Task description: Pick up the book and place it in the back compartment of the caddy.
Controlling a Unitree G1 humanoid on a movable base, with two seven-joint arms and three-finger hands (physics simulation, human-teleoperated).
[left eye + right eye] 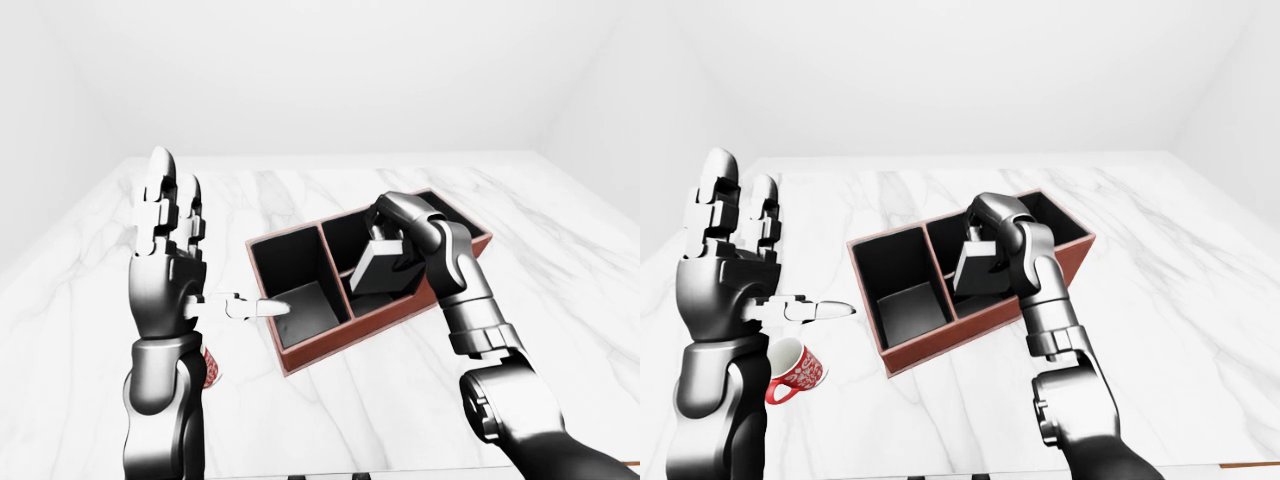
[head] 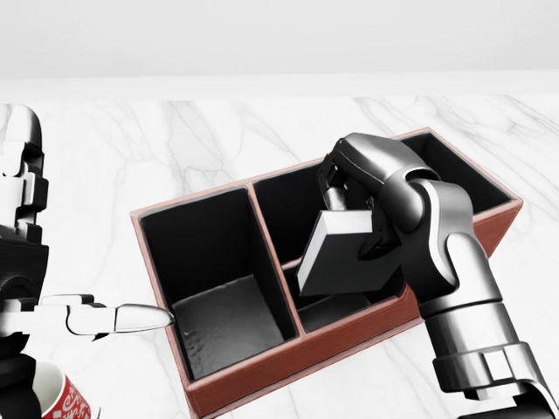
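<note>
The caddy [image 2: 262,374] is a red-brown box with black insides on the marble table, lying slantwise in the middle of the head view. A divider splits off its empty left compartment [image 2: 223,314]. My right hand [image 2: 349,205] is shut on the book [image 2: 341,262], a grey block with a white page edge. The book is tilted, with its lower end down inside the compartment to the right of the divider. My left hand [image 1: 190,270] is open and raised at the left, fingers up, thumb pointing at the caddy's left wall without touching it.
A red mug [image 1: 795,368] with white print stands on the white marble table [image 1: 560,300] below my left hand, to the left of the caddy. White walls lie beyond the table's far edge.
</note>
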